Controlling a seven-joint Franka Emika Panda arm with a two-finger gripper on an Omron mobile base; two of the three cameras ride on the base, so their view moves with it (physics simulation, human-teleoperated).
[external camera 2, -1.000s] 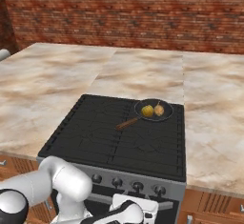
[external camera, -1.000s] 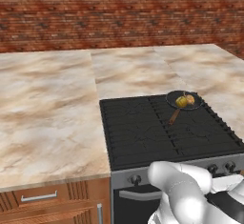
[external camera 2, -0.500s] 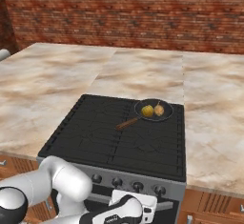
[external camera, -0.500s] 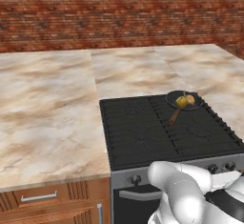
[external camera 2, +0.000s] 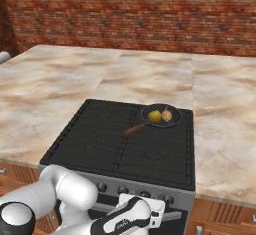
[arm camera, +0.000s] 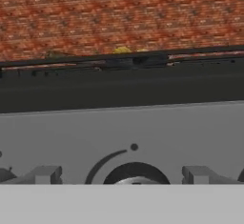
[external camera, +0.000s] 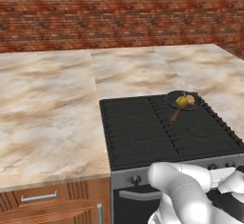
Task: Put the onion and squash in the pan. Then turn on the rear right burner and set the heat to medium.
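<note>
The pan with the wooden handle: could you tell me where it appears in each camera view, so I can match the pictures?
Left base view: the pan sits at the cooktop's far right corner, right of centre.
Right base view: centre, slightly right, at the cooktop's rear right, handle pointing lower left.
Hand view: a thin dark rim at upper centre, seen edge-on above the stove front.
Shared landmark: the red brick wall behind.

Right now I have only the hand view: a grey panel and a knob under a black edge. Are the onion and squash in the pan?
Observer: Yes. The right base view shows the squash and the onion side by side inside the pan.
Operator: Where does the pan sit?
Observer: On the rear right burner, with its handle pointing toward the stove's front left.
Operator: And the gripper?
Observer: The gripper is open, low in front of the knob row.
</note>
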